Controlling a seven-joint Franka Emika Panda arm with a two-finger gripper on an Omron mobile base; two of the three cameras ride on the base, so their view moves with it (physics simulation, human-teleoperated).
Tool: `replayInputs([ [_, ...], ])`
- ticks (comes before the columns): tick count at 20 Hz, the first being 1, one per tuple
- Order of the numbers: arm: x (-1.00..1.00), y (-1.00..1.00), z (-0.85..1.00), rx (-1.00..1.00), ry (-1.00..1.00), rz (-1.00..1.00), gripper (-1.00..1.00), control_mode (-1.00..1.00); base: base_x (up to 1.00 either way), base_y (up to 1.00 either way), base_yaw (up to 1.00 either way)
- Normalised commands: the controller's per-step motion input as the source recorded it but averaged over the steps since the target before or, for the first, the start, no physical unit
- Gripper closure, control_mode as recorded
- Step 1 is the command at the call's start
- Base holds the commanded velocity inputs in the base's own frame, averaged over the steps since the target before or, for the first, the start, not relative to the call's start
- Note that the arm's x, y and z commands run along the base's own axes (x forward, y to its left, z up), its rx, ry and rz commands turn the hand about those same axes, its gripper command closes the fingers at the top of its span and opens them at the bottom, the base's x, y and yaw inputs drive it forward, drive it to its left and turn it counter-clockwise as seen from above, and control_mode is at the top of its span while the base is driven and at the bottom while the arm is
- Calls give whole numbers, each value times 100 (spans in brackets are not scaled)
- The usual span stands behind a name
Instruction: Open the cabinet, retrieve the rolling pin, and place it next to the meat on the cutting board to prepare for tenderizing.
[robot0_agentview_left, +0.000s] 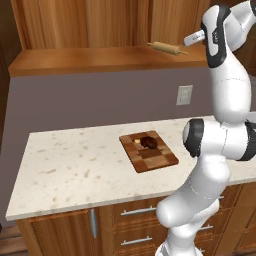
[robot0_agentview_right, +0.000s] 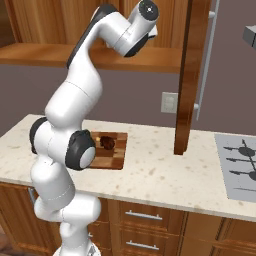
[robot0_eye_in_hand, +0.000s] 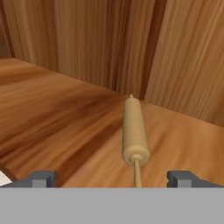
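Observation:
The cabinet (robot0_agentview_left: 100, 57) stands open, and its door (robot0_agentview_right: 187, 75) swings out over the counter. On its wooden shelf lies the rolling pin (robot0_agentview_left: 166, 48), a slim light-tan cylinder. In the hand view the rolling pin (robot0_eye_in_hand: 134, 131) points end-on at me, its thin near handle reaching down between the fingers. My gripper (robot0_eye_in_hand: 113, 178) is open just short of it, with nothing held. Down on the counter, the checkered cutting board (robot0_agentview_left: 149, 151) (robot0_agentview_right: 111, 150) carries the dark meat (robot0_agentview_left: 149, 142) (robot0_agentview_right: 107, 142) at its far end.
A tiny pale yellow piece (robot0_agentview_left: 137, 141) lies beside the meat. A wall outlet (robot0_agentview_left: 184, 94) sits above the speckled counter (robot0_agentview_left: 75, 165). A stove top (robot0_agentview_right: 240, 165) is at the right. Drawers (robot0_agentview_left: 140, 212) run below the counter.

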Motion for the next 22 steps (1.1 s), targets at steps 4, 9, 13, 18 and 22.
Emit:
replayInputs([
  [4,27,-9,-3,0,3,0,-100,-100,0,0,0],
  [9,27,0,-2,0,4,0,-100,-100,0,0,0],
  [13,21,0,-2,0,4,0,-100,-100,0,0,0],
  [18,24,0,-3,0,5,0,-100,-100,0,0,0],
  [22,26,0,-3,0,3,0,-100,-100,0,0,0],
])
